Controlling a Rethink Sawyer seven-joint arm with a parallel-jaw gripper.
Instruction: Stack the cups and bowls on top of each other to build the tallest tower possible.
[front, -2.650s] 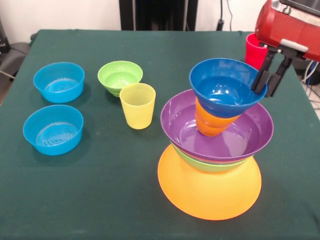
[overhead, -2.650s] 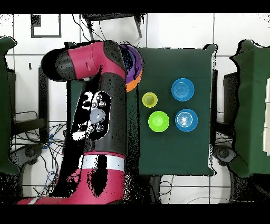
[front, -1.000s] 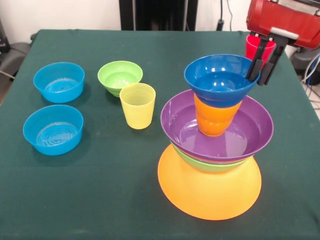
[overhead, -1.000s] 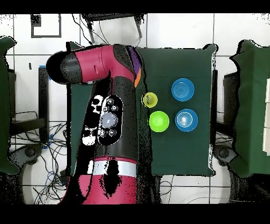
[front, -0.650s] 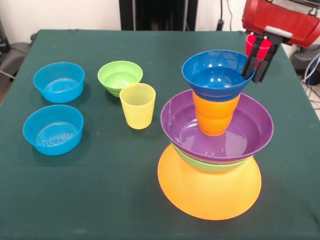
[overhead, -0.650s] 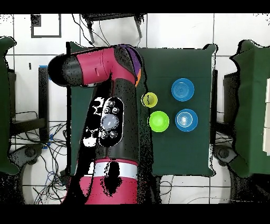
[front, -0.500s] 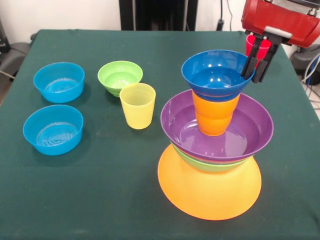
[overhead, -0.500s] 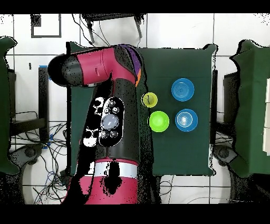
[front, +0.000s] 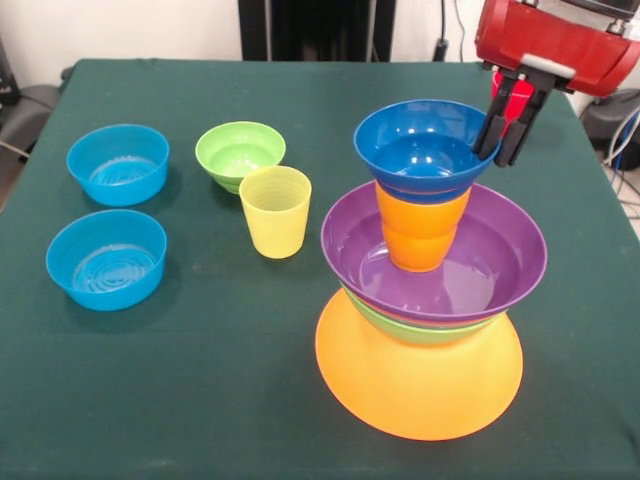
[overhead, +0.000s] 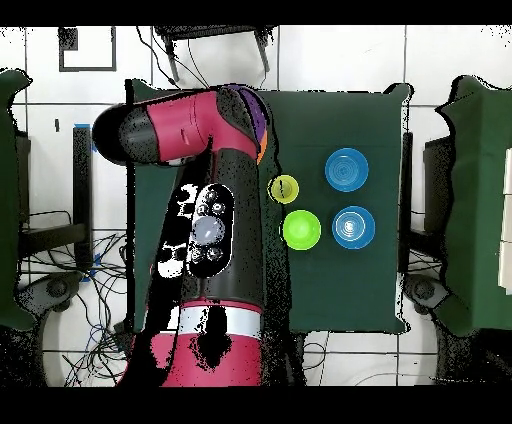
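The tower stands at the right of the front view: a huge orange bowl (front: 420, 385) upside down as base, a large green bowl (front: 420, 331), a large purple bowl (front: 485, 265), an upright orange cup (front: 420, 235) and on top a dark blue bowl (front: 415, 150). My gripper (front: 493, 152) is shut on the blue bowl's right rim, one finger inside and one outside. A red cup (front: 517, 96) shows partly behind the fingers. The yellow cup (front: 275, 210) stands left of the tower. In the overhead view the arm hides the tower except a purple and an orange sliver (overhead: 259, 118).
A small green bowl (front: 240, 152) sits behind the yellow cup, and two light blue bowls (front: 118, 163) (front: 106, 258) lie at the far left. The overhead view shows the yellow cup (overhead: 285, 188), green bowl (overhead: 300, 229) and both light blue bowls (overhead: 346, 168) (overhead: 353, 226).
The gripper has carried the dark blue bowl leftward. The orange cup under it went from tilted to upright. Other cups and bowls have not moved.
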